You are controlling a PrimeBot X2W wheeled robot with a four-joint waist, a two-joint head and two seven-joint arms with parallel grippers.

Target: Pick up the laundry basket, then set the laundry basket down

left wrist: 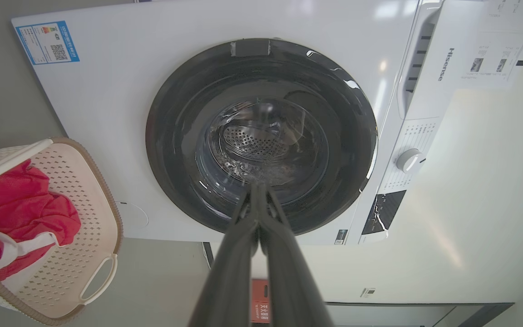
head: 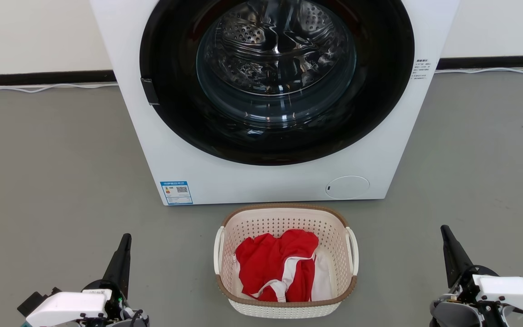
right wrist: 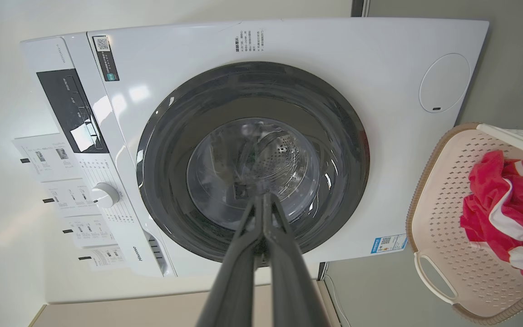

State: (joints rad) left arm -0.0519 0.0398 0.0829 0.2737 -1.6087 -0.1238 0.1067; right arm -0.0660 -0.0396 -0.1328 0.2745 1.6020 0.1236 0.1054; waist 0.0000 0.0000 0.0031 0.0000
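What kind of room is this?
Most likely a laundry room: a big white washing machine stands by the wall, and a laundry basket holding red and white clothes sits on the grey floor before it.

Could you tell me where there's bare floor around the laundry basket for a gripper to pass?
Bare floor lies between the laundry basket and the left gripper, likewise toward the right gripper, and wider on both sides of the washer. It is crowded only behind the basket, where a narrow strip separates it from the washer.
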